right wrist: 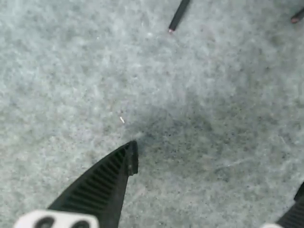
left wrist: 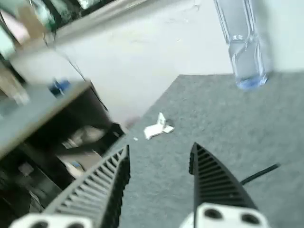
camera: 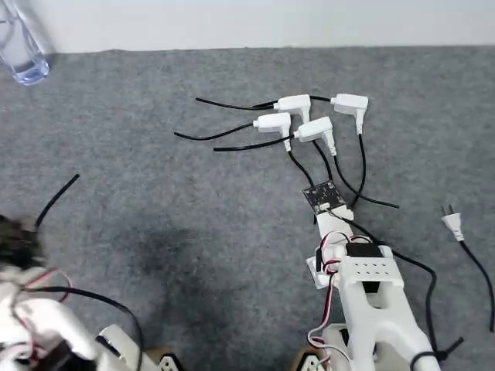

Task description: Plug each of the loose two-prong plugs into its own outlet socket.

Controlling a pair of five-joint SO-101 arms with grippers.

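Note:
Several white outlet sockets (camera: pixel 273 122) on black cords lie bunched on the grey mat (camera: pixel 155 232) at the far centre-right. One loose two-prong plug (camera: pixel 452 222) rests near the mat's right edge, prongs pointing away from me. My right arm (camera: pixel 370 278) stands in front of the sockets, its wrist short of them. My right gripper (right wrist: pixel 216 166) is open wide just over bare mat, holding nothing, with a black cord end (right wrist: pixel 178 16) ahead of it. My left gripper (left wrist: pixel 160 149) is open and empty, raised at the mat's near-left corner and aimed off the mat.
A clear plastic bottle (camera: pixel 22 54) stands at the far left corner. A loose black cord end (camera: pixel 58 197) lies on the left of the mat. Near the mat's left edge is a white scrap (left wrist: pixel 158 128) on the mat, and off the edge a dark shelf (left wrist: pixel 52 137).

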